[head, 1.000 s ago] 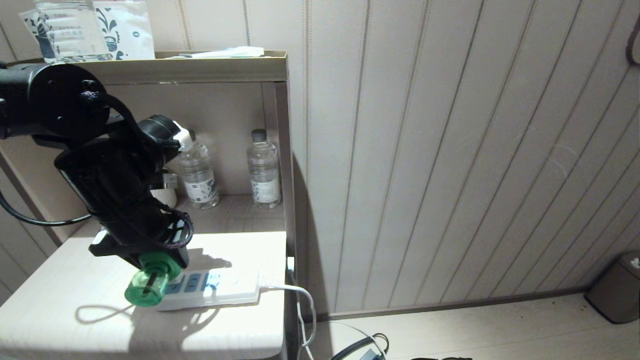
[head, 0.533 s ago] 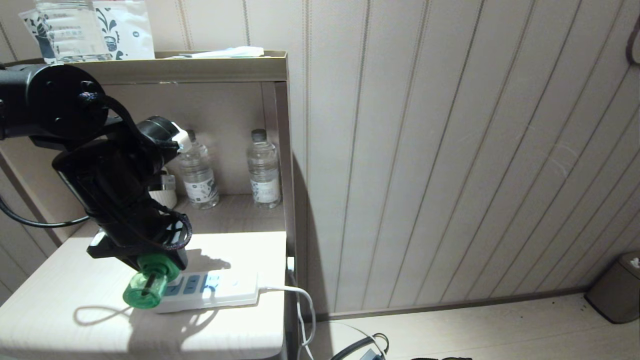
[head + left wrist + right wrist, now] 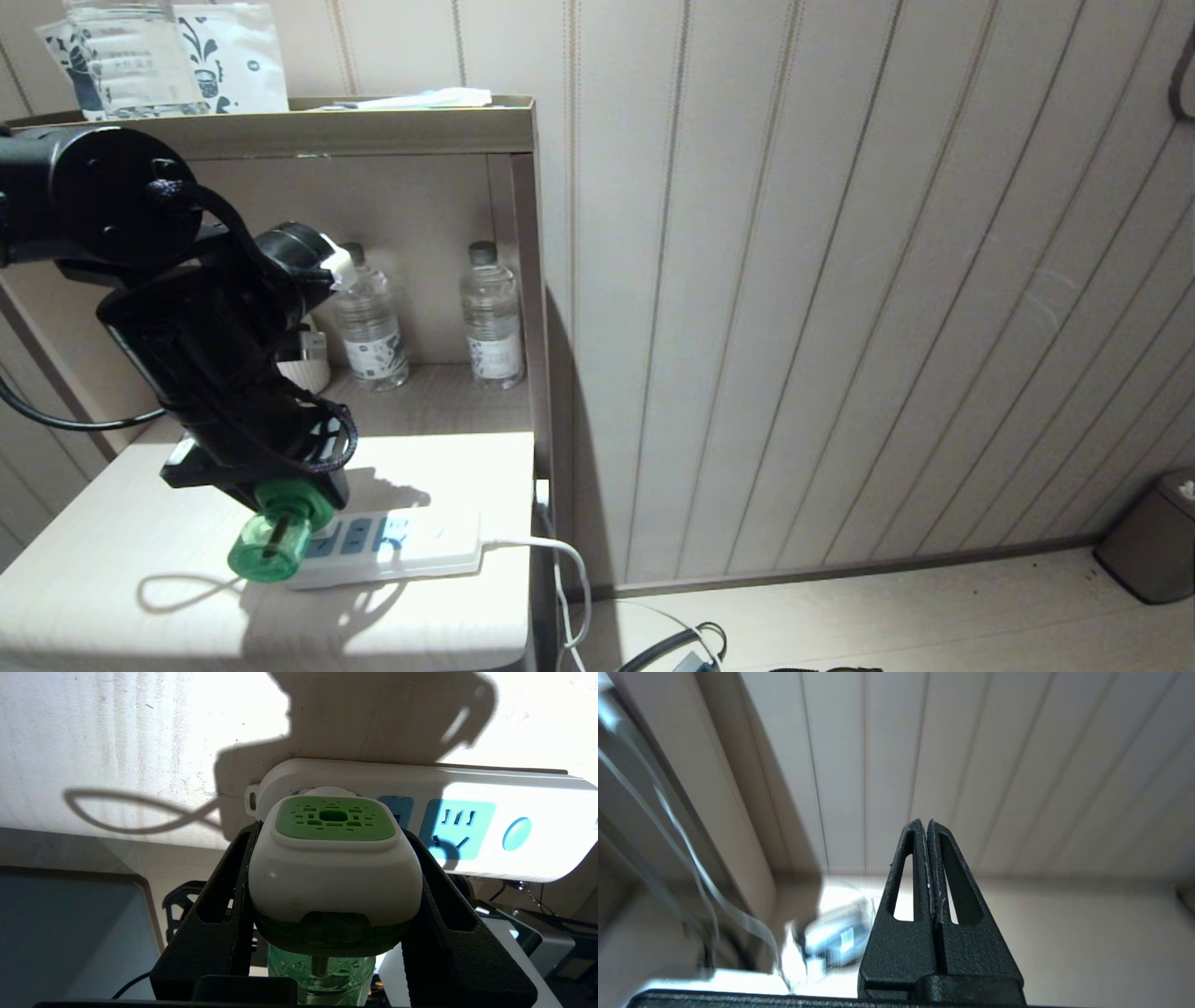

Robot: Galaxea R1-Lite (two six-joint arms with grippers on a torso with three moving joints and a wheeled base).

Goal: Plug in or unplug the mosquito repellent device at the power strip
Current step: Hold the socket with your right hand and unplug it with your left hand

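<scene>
The mosquito repellent device (image 3: pixel 269 548), a green bottle under a white cap with a green centre (image 3: pixel 334 868), is clamped between the black fingers of my left gripper (image 3: pixel 280 499) (image 3: pixel 332 830). It hangs tilted at the left end of the white power strip (image 3: pixel 411 541) (image 3: pixel 467 826), which lies flat on the pale table (image 3: pixel 112 560). The cap's back is against the strip's end; its plug is hidden, so I cannot tell if it sits in a socket. My right gripper (image 3: pixel 924 823) is shut on nothing, low beside the wall, outside the head view.
Two clear water bottles (image 3: pixel 371 322) (image 3: pixel 492 317) and a white mug (image 3: pixel 303 371) stand in the shelf niche behind the arm. The strip's white cable (image 3: pixel 560 560) drops off the table's right edge. A grey bin (image 3: pixel 1153 537) stands on the floor far right.
The whole head view has hardly changed. My left gripper keeps its hold on the device at the strip's left end, with hardly any movement.
</scene>
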